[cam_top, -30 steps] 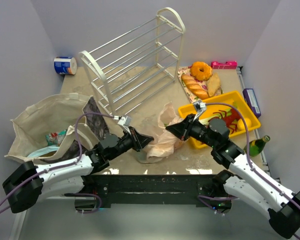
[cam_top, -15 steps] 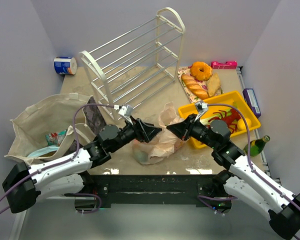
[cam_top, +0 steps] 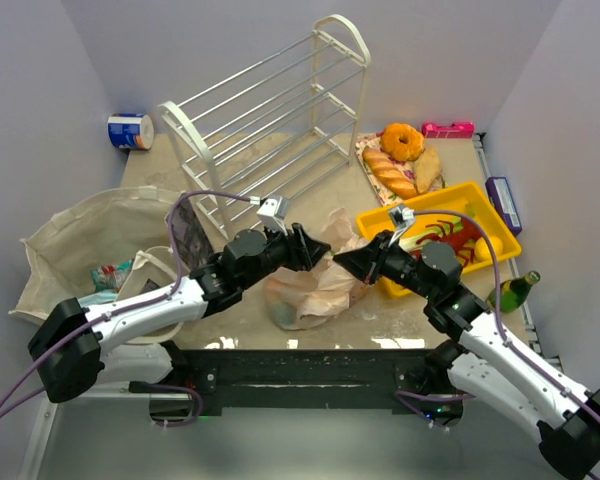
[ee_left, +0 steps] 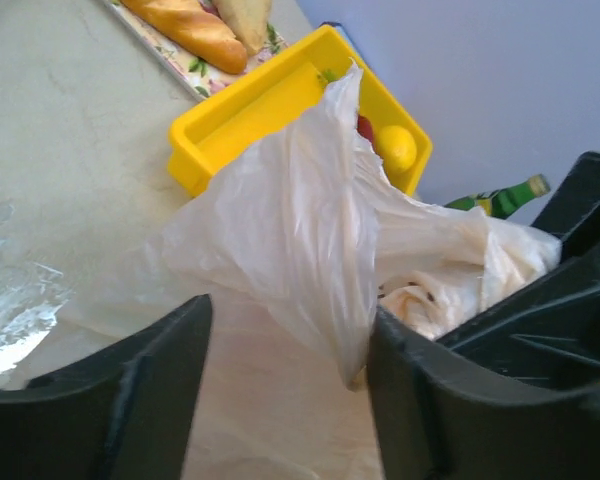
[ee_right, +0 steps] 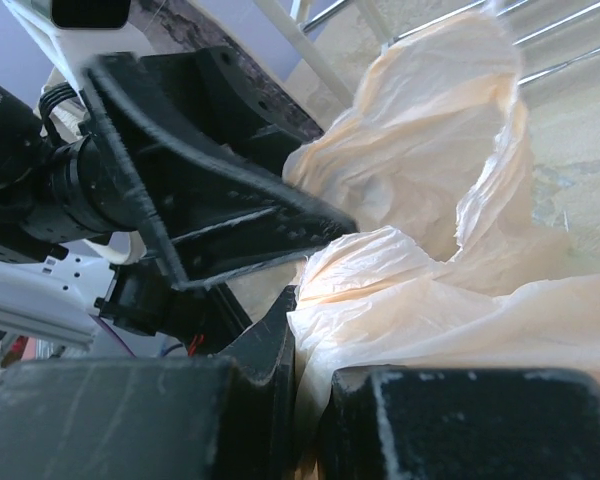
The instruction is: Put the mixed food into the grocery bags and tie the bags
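As right gripper (cam_top: 338,262) pinches bag (cam_top: 315,292), tray (cam_top: 498,225) beside

We see the top view bright and evenly lit, with soft shadows and white glare on the tabletop (cam_top: 392,341) by its near edge. In the wrist views the left gripper (ee_left: 285,335) and right gripper (ee_right: 305,390) loom dark and blurred, while the peach-pink plastic bag (ee_left: 300,220) glows almost white.

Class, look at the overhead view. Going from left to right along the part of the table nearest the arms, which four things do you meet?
Beige cloth tote → translucent peach-pink plastic bag → yellow plastic tray → green glass bottle.
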Motion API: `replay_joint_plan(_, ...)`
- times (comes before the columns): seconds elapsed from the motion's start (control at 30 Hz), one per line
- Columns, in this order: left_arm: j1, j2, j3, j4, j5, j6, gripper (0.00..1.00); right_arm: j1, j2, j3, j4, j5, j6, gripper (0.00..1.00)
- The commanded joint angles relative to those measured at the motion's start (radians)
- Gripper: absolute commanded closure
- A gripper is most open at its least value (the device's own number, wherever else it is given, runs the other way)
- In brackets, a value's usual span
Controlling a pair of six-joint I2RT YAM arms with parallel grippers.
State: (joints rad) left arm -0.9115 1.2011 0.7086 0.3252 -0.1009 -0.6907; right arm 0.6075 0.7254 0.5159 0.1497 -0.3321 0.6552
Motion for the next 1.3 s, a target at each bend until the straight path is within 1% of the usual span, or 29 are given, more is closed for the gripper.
replay_joint_plan(0.0,0.006,-0.003,0.008,0.086,-0.005,0.025,0.62,-0.005,-0.03,-0.008,0.025,-0.002,-0.02,0.9)
replay_joint_plan(0.03,0.006,0.002,-0.001,0.093,0.006,0.016,0.7,-0.003,-0.035,-0.011,0.025,0.013,-0.017,0.89)
replay_joint_plan(0.07,0.006,0.0,-0.02,0.103,0.009,0.011,0.86,-0.003,-0.046,-0.014,0.019,0.025,-0.008,0.89)
replay_joint_plan(0.13,0.006,-0.006,-0.043,0.13,0.016,-0.006,0.97,-0.005,-0.063,-0.022,0.013,0.074,0.003,0.87)
replay_joint_plan(0.17,0.006,-0.008,-0.066,0.139,0.018,-0.013,1.0,-0.005,-0.072,-0.028,0.005,0.094,0.018,0.86)
replay_joint_plan(0.27,0.005,-0.015,-0.115,0.181,0.05,-0.046,1.0,-0.003,-0.115,-0.054,0.011,0.166,0.049,0.8)
replay_joint_plan(0.37,-0.001,-0.02,-0.155,0.209,0.078,-0.079,1.0,-0.003,-0.138,-0.069,0.027,0.188,0.064,0.79)
replay_joint_plan(0.5,-0.024,-0.015,-0.204,0.29,0.096,-0.128,1.0,-0.003,-0.13,-0.08,0.054,0.165,0.075,0.79)
replay_joint_plan(0.57,-0.032,0.003,-0.213,0.308,0.122,-0.138,1.0,-0.003,-0.11,-0.089,0.089,0.148,0.087,0.8)
replay_joint_plan(0.67,-0.04,0.018,-0.213,0.324,0.125,-0.142,1.0,-0.005,-0.078,-0.097,0.122,0.108,0.098,0.8)
replay_joint_plan(0.77,-0.044,0.017,-0.213,0.327,0.124,-0.142,1.0,-0.003,-0.06,-0.099,0.128,0.091,0.096,0.82)
replay_joint_plan(0.87,-0.046,0.015,-0.215,0.328,0.133,-0.138,1.0,-0.003,-0.058,-0.116,0.154,0.07,0.104,0.9)
replay_joint_plan(0.9,-0.046,0.014,-0.213,0.328,0.139,-0.132,1.0,-0.005,-0.055,-0.12,0.165,0.059,0.107,0.96)
replay_joint_plan(0.93,-0.046,0.014,-0.213,0.327,0.148,-0.129,1.0,-0.003,-0.054,-0.129,0.192,0.041,0.116,0.99)
replay_joint_plan(1.0,-0.046,0.008,-0.21,0.296,0.144,-0.112,1.0,-0.005,-0.046,-0.136,0.215,0.022,0.127,1.0)
replay_joint_plan(1.03,-0.044,-0.007,-0.205,0.284,0.138,-0.106,1.0,-0.005,-0.041,-0.142,0.232,0.016,0.136,1.0)
replay_joint_plan(1.07,-0.044,-0.017,-0.205,0.261,0.136,-0.102,0.91,-0.005,-0.04,-0.145,0.243,0.002,0.141,1.0)
replay_joint_plan(1.13,-0.044,-0.055,-0.196,0.235,0.13,-0.078,0.8,-0.005,-0.038,-0.158,0.29,-0.011,0.165,1.0)
replay_joint_plan(1.2,-0.044,-0.08,-0.183,0.174,0.125,-0.047,0.73,-0.003,-0.037,-0.171,0.329,-0.038,0.184,1.0)
replay_joint_plan(1.23,-0.044,-0.103,-0.161,0.146,0.116,-0.034,0.63,-0.003,-0.035,-0.184,0.374,-0.048,0.204,1.0)
replay_joint_plan(1.27,-0.044,-0.112,-0.149,0.093,0.109,-0.02,0.57,-0.003,-0.034,-0.192,0.398,-0.071,0.214,1.0)
